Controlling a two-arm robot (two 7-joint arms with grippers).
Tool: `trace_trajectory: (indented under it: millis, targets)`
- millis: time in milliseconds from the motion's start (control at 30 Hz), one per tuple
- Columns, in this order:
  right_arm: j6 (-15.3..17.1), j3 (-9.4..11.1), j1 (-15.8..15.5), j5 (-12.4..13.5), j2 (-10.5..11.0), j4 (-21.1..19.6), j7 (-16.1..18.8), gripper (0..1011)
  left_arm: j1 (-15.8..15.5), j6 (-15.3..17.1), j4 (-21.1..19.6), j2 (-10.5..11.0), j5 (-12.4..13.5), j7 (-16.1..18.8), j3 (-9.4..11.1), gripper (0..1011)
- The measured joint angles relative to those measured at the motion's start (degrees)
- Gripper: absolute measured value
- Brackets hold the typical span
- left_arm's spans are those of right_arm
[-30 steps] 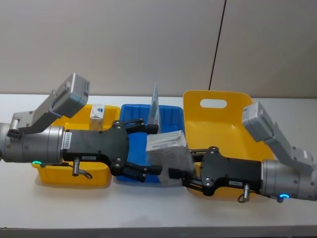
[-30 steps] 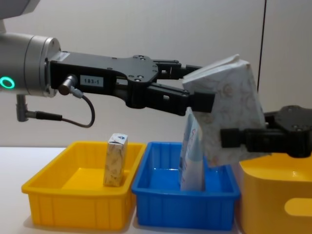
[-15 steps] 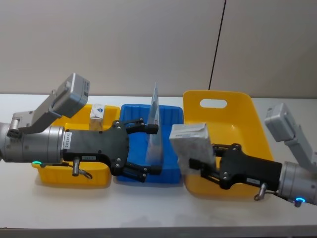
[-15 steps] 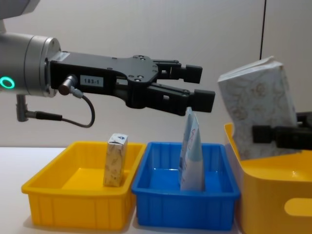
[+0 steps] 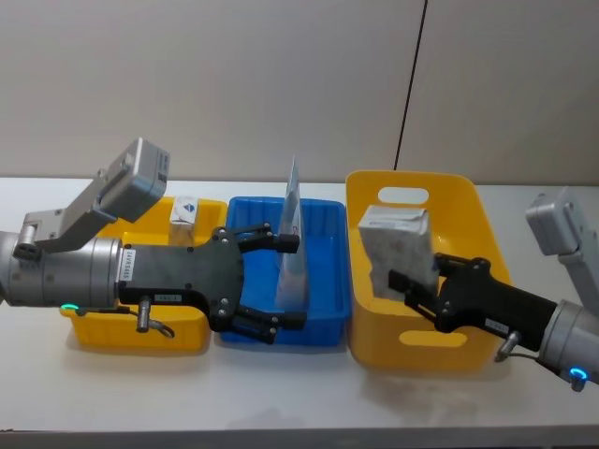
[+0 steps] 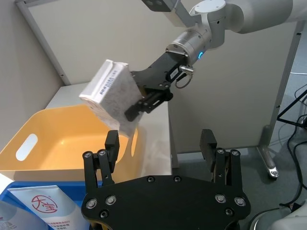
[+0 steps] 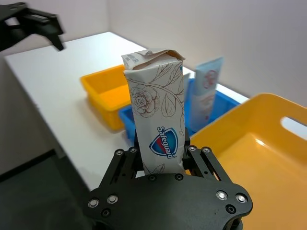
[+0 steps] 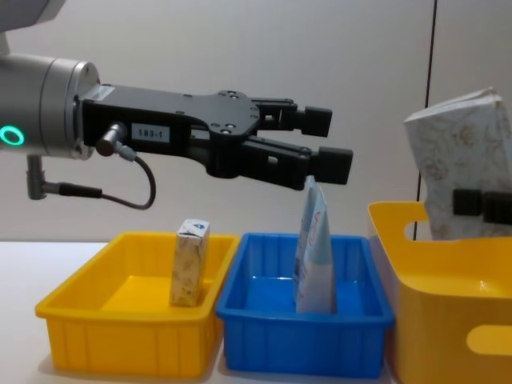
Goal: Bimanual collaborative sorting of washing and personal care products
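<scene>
My right gripper [image 5: 409, 279] is shut on a cream carton [image 5: 397, 245] with a gold floral print. It holds the carton upright over the large yellow bin [image 5: 468, 210]. The right wrist view shows the carton [image 7: 158, 124] with a blue logo between the fingers. My left gripper [image 5: 289, 281] hangs open over the blue bin [image 5: 323, 339], with nothing between its fingers; a pale blue pouch [image 8: 314, 248] stands in the bin. A smaller cream carton [image 8: 190, 262] stands in the small yellow bin [image 8: 120, 336].
The three bins stand side by side on a white table [image 5: 281, 393]: small yellow at the left, blue in the middle, large yellow with a handle cutout at the right. A plain wall rises behind. In the left wrist view the pouch [image 6: 45, 206] shows a red round logo.
My right gripper has carried the cream carton rightward, away from the left gripper's fingers, to above the large yellow bin. The left gripper has stayed open in place.
</scene>
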Motion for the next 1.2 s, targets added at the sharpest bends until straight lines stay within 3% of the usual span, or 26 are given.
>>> trace_trajectory:
  millis: [700, 1200]
  targets:
    - [5.5, 2.5, -2.4, -4.2, -5.3, -1.8, -17.9, 364, 0.0, 0.0, 0.0, 0.0, 0.0, 0.0, 0.0, 1001]
    - [10.7, 2.4, -1.8, -9.5, -11.7, -1.3, -32.2, 364, 0.0, 0.0, 0.0, 0.0, 0.0, 0.0, 0.0, 1001]
